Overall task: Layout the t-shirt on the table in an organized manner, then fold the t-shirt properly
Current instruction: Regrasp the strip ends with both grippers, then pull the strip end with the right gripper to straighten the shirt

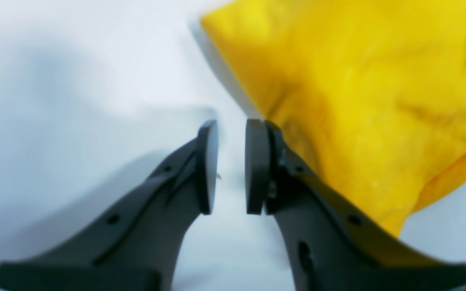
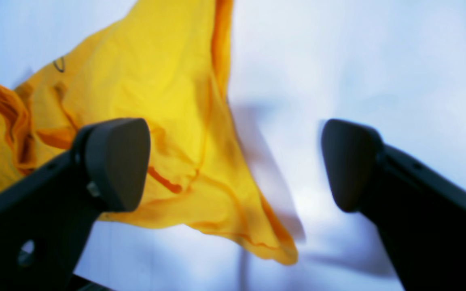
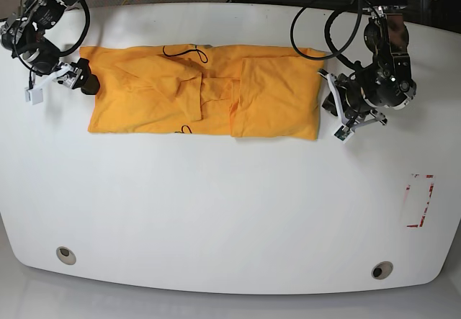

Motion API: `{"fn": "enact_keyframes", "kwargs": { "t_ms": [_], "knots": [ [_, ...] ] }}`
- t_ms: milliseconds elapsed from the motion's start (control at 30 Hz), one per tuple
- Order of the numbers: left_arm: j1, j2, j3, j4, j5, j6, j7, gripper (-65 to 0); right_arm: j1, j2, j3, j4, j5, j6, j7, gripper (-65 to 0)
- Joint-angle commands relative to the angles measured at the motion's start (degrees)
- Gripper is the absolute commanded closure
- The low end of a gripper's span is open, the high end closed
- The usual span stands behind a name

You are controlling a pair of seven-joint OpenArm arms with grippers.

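The orange-yellow t-shirt [image 3: 202, 99] lies as a long flat band across the far half of the white table [image 3: 216, 204], with its sleeves folded onto the middle. My right gripper [image 3: 81, 81] is at the shirt's left end. In the right wrist view this gripper [image 2: 233, 161] stands wide open and empty, with a loose corner of the t-shirt [image 2: 168, 121] hanging behind one finger. My left gripper [image 3: 333, 106] sits at the shirt's right edge. Its jaws [image 1: 231, 161] are a narrow gap apart with only bare table between them, and the t-shirt [image 1: 358, 101] is just beside one finger.
A thin black thread [image 3: 184, 49] curls by the collar at the shirt's far edge. A red-outlined rectangle mark [image 3: 420, 200] is at the right of the table. Two grey grommet holes [image 3: 65, 254] [image 3: 382, 269] sit near the front edge. Cables hang behind the table.
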Motion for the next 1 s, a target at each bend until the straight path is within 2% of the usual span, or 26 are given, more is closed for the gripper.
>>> {"fn": "enact_keyframes", "kwargs": {
  "t_ms": [0, 167, 367, 500, 800, 967],
  "knots": [
    [-0.74, 0.08, 0.03, -0.85, -1.19, -0.06, -1.96, -9.7, 0.5, 1.59, 0.21, 0.75, 1.16, 0.12, 1.15, -65.0],
    [-0.65, 0.17, 0.03, -1.12, -1.63, -0.06, -2.22, -9.7, 0.59, 1.5, -0.75, 1.01, 1.16, 0.12, 1.15, -65.0],
    [-0.3, 0.08, -0.06, 3.28, -8.23, -0.06, -1.78, -9.7, 0.5, 1.41, -2.25, 0.92, 1.16, 0.12, 1.15, -65.0],
    [-0.56, 0.08, -0.06, 5.39, -10.25, -0.06, 0.06, -9.7, 0.5, 1.32, -2.51, 1.01, 1.16, 0.12, 1.24, -65.0],
    [-0.74, 0.87, 0.03, 5.48, -10.16, -0.06, 0.77, -9.7, 0.41, 1.06, -2.51, 1.01, 1.16, 0.12, 1.24, -65.0],
    [-0.91, 0.96, 2.75, 1.26, -10.07, -0.06, 0.68, -9.9, 0.41, 1.06, -2.51, 1.01, 1.16, 0.12, 1.24, -65.0]
  ]
}}
